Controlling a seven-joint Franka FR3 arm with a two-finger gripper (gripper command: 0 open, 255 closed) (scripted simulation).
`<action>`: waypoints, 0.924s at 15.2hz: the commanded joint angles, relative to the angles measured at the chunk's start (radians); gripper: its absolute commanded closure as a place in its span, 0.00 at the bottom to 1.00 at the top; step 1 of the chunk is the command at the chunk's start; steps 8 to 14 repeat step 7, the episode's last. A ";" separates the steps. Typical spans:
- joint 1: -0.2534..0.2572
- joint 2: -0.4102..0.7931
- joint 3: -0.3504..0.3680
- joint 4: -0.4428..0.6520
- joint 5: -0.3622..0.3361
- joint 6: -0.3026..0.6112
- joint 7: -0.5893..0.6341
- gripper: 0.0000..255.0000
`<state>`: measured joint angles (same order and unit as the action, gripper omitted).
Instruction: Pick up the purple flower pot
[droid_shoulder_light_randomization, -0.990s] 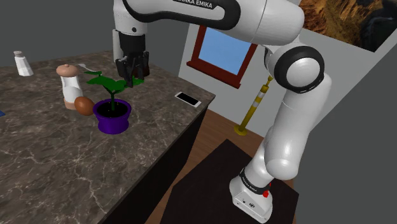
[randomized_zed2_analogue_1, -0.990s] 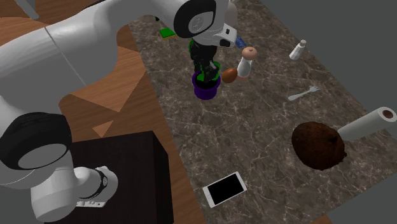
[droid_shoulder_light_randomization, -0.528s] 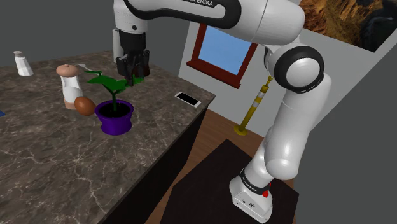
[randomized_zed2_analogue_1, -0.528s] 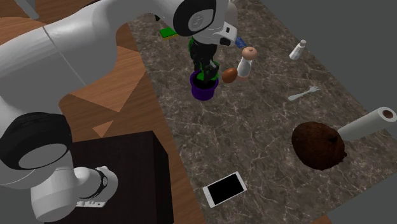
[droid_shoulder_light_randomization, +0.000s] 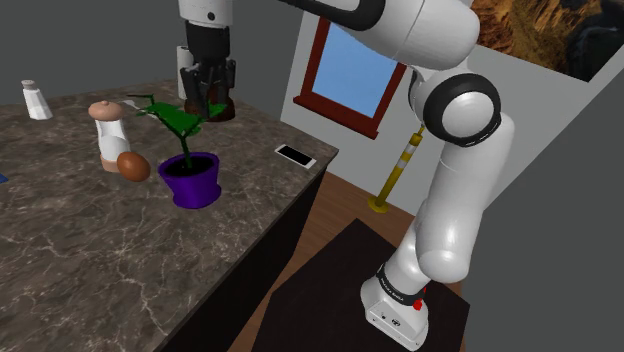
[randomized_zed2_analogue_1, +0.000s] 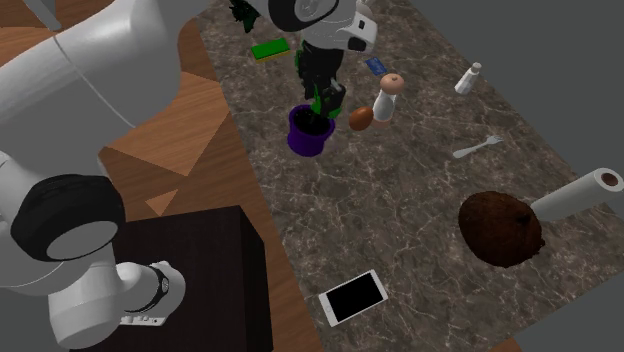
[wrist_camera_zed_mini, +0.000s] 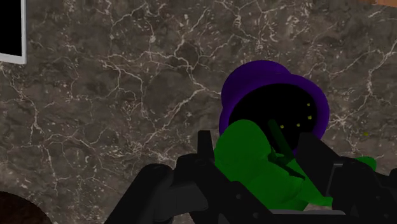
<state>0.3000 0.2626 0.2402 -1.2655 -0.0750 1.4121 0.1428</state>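
The gripper (droid_shoulder_light_randomization: 203, 108) is closed on the plant's green leaf (wrist_camera_zed_mini: 254, 162), not on the rim. That is why the purple pot (droid_shoulder_light_randomization: 192, 180) hangs tilted below it, beside the egg (droid_shoulder_light_randomization: 132, 165). Can't tell if it clears the counter (droid_shoulder_light_randomization: 90, 270).

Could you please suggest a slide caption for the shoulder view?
Black gripper clasps the green plant, its purple flower pot tilted over the marbled counter.

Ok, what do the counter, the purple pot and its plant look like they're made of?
Counter: dark marble-like stone, going by its pale veins. Purple pot: smooth, even colour with no texture; plastic or glazed ceramic, cannot tell which. Its plant: flat plain green, material unclear.
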 joint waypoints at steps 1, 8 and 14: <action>0.002 0.010 0.000 0.040 -0.003 -0.029 -0.001 1.00; 0.012 0.043 0.001 0.147 -0.011 -0.103 0.000 1.00; 0.012 0.043 0.001 0.147 -0.011 -0.103 0.000 1.00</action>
